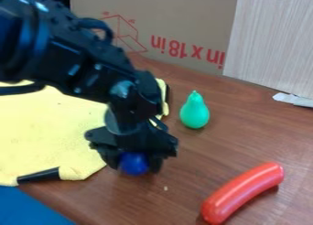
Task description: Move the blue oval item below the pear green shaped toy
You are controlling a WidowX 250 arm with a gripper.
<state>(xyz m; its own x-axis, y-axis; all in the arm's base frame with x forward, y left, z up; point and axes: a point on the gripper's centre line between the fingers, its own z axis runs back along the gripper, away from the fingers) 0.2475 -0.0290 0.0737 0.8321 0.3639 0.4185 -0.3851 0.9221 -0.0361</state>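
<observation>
"Pear-shaped green toy is my landmark. Where's the blue oval item from there?"

"Nearer the camera than the pear, and off to its left as I look at the view. It sits right between the tips of my end effector, a finger on either side. I read that as clamped on it."

"And its long axis?"

"Can't tell; too much of it is covered. Nor can I say whether it touches the surface or is just off it."

"So what does the move turn on?"

"That sideways offset. It's already on the pear's near side, so if 'below' means lower in my view, I judge I mostly need to carry it rightward until it lines up under the pear."

"Anything to watch?"

"Overshooting. The red sausage-shaped toy lies below the pear and to its right, so I'd stop short of it, and keep my wrist from brushing the pear on the way."
</observation>
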